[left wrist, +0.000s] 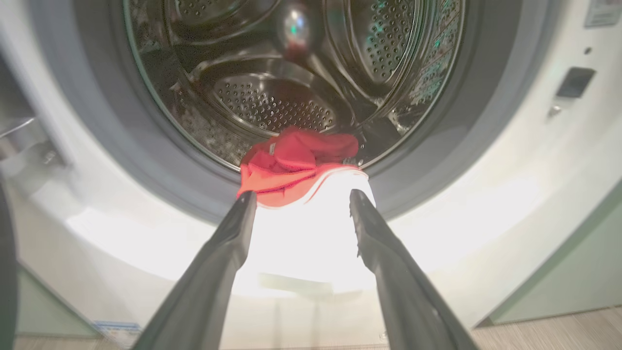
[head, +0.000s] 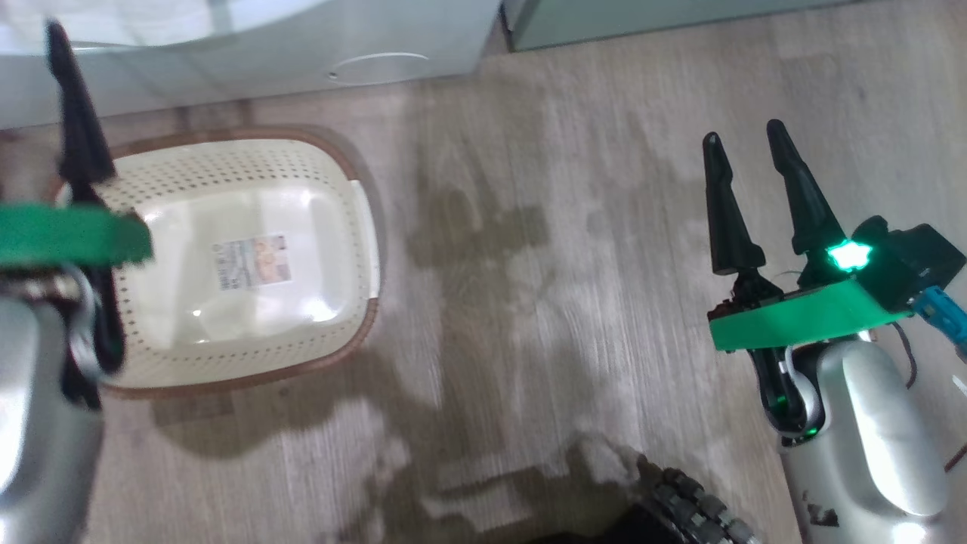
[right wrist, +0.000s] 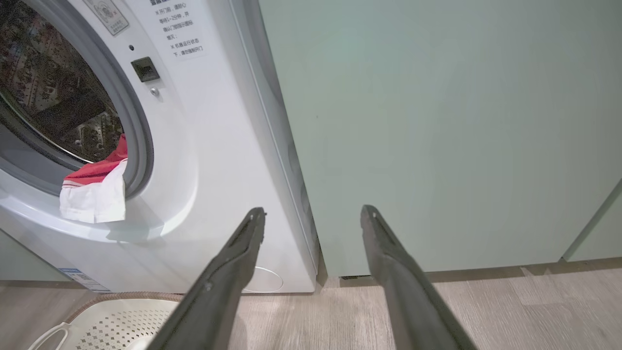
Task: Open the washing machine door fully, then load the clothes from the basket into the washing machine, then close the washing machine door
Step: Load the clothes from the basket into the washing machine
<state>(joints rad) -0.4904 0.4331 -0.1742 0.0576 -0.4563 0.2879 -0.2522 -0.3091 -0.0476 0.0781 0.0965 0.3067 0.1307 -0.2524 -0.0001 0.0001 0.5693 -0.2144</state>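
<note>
Left fingers spread wide, empty; straight ahead, just past their tips, the red-and-white garment drapes over the washing machine opening's lower lip, half hanging out, drum beyond. Right fingers, also wide, face the cabinet, well apart

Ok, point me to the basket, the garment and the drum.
basket (head: 227,162), head view, on its perforated wall.
garment (left wrist: 296,155), left wrist view, on its red upper part.
drum (left wrist: 272,104), left wrist view, on its perforated metal inside.
</note>
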